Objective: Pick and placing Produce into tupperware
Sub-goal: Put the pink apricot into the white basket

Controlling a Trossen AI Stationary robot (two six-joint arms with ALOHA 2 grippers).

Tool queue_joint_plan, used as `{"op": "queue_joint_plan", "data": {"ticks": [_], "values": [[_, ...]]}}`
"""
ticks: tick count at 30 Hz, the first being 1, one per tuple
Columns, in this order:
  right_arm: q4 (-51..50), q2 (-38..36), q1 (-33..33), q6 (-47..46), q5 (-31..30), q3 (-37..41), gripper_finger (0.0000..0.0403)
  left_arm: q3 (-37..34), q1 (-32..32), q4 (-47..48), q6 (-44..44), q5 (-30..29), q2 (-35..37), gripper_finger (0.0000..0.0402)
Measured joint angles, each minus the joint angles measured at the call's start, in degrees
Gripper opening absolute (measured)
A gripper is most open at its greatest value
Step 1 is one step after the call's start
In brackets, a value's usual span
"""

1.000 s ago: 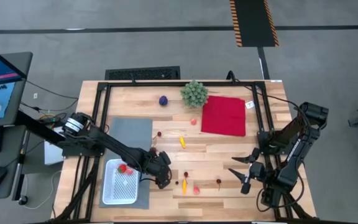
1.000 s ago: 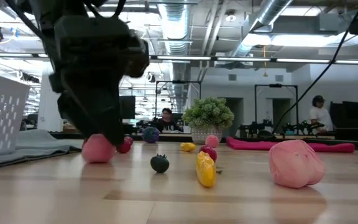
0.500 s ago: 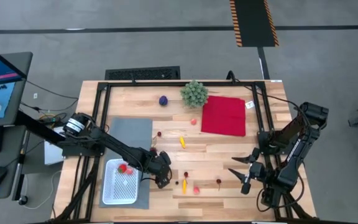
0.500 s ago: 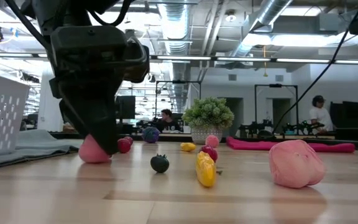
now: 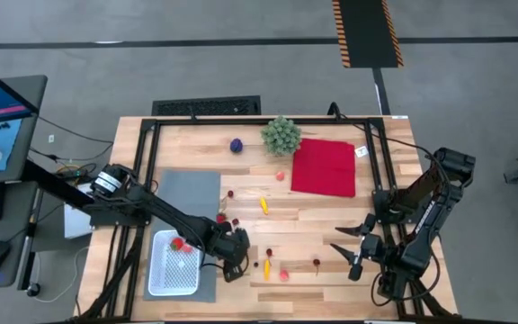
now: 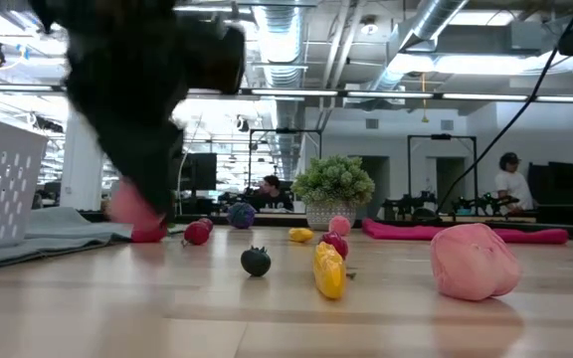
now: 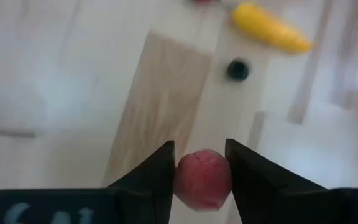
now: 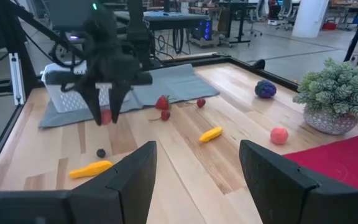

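My left gripper hangs over the near middle of the table, just right of the white tupperware, and is shut on a round pink-red piece of produce. The low view shows this piece above the tabletop. A red piece lies inside the tupperware. More produce lies loose on the wood: a purple ball, a yellow piece, a second yellow one and a pink one. My right gripper waits open at the near right. My left gripper pinches the pink-red piece by its two opposite sides between its two fingers. The fingers come from above, slanting down. The piece hangs between them, lifted clear of the table.
A green bushy plant and a red cloth sit at the far side. A grey mat lies under and beyond the tupperware. Black frame rails run along the table's edges. People show in the room behind.
My left gripper has taken hold of the pink-red piece, which lay on the wood a moment ago, and has lifted it clear. The gripper has risen and turned a little about its own axis. The piece now hangs a bit nearer the tupperware.
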State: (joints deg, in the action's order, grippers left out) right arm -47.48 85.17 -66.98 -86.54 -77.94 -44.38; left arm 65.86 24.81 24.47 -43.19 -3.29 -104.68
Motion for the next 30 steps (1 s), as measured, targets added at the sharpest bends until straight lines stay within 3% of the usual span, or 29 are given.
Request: {"op": "queue_joint_plan", "data": {"ticks": [7, 14, 21, 30], "values": [[0.1, 0.0, 0.0, 0.0, 0.2, 0.0, 0.0255, 13.2, 1.6, 22.0, 1.7, -8.2, 0.0, 0.0122], [0.2, 0.0, 0.0, 0.0, 1.6, 0.0, 0.0255, 22.1, 7.3, 43.3, -6.3, -16.8, 0.1, 0.0122], [0.4, 0.0, 0.0, 0.0, 1.6, 0.0, 0.0255, 22.7, 15.0, 57.8, -21.8, -18.0, 0.2, 0.0120], [0.5, 0.0, 0.0, 0.0, 1.6, 0.0, 0.0255, 18.5, 24.3, 58.2, -36.2, -15.6, 0.1, 0.0119]]}}
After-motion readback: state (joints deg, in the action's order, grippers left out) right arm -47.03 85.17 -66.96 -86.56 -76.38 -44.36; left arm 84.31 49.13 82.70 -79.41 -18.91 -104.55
